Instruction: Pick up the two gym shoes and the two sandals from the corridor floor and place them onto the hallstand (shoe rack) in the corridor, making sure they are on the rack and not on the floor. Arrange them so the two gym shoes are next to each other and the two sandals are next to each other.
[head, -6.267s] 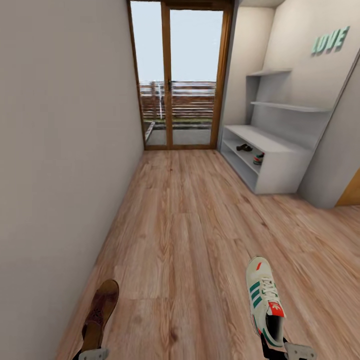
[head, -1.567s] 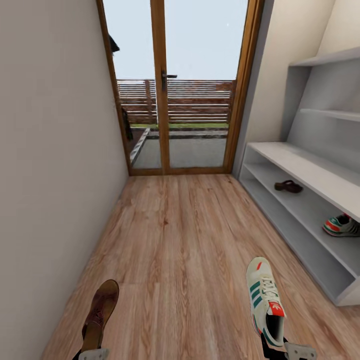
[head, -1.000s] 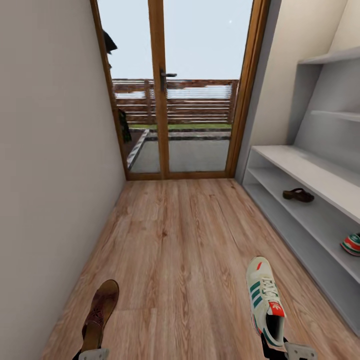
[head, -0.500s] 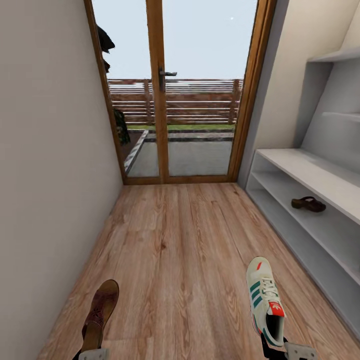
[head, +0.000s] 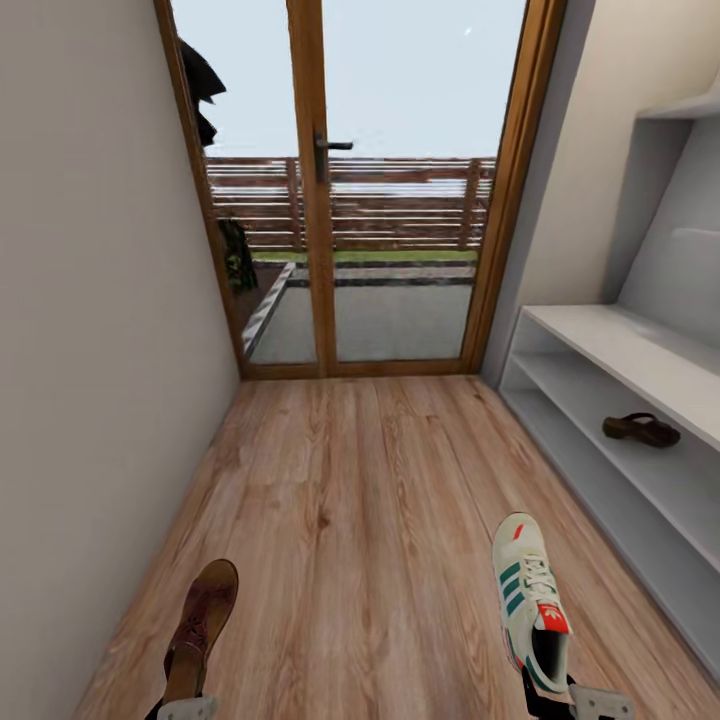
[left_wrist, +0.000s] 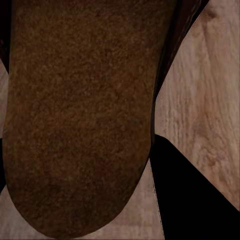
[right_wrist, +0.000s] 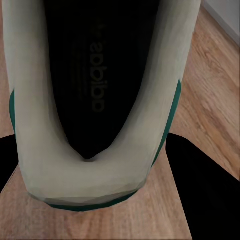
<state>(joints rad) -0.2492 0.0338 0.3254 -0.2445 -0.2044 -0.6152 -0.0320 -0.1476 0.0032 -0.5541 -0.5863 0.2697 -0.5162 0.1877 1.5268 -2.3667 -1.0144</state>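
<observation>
Right gripper (head: 560, 700) clamps a gym shoe (head: 532, 600), left gripper (head: 185, 708) a sandal (head: 198, 630), toes forward; the hallstand (head: 600, 345), holding another sandal (head: 641, 429), lies ahead-right, nearer the right arm

We see both grippers cut off at the head view's bottom edge behind the held sandal (head: 200, 630) and gym shoe (head: 532, 598), the hallstand (head: 640, 400) cropped at the right, and fingers hidden up close.
</observation>
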